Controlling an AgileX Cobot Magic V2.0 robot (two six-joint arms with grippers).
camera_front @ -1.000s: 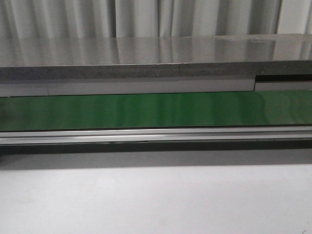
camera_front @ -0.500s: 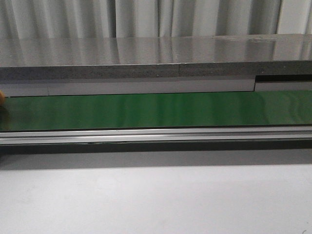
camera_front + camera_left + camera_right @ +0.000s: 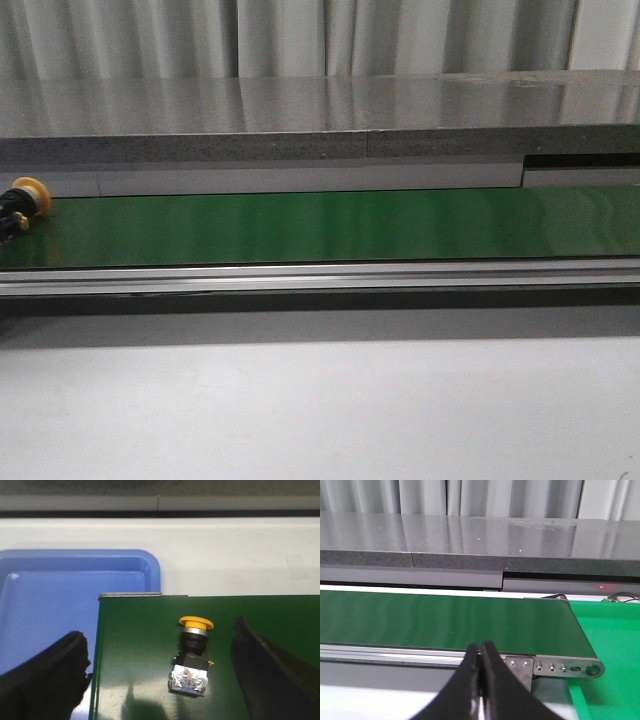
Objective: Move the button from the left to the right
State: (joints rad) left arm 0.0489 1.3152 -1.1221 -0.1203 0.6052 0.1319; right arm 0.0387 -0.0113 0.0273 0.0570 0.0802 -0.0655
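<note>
One button (image 3: 192, 655) lies tipped on the green belt's (image 3: 320, 225) left end between the left gripper's (image 3: 160, 680) released jaws; right gripper (image 3: 481, 680) clenched. Closing off-centre could roll it.

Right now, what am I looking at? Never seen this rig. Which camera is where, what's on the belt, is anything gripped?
It is a two-armed robot facing a green conveyor belt. The front view looks forward over the belt; each of the other two comes from a camera on one arm's wrist. The button, orange-yellow cap on a black body, lies on its side at the belt's left end, also visible in the front view. The left gripper is open, fingers either side of it, not touching. A blue tray sits beyond that belt end. The right gripper is shut on nothing, near the belt's right end.
</note>
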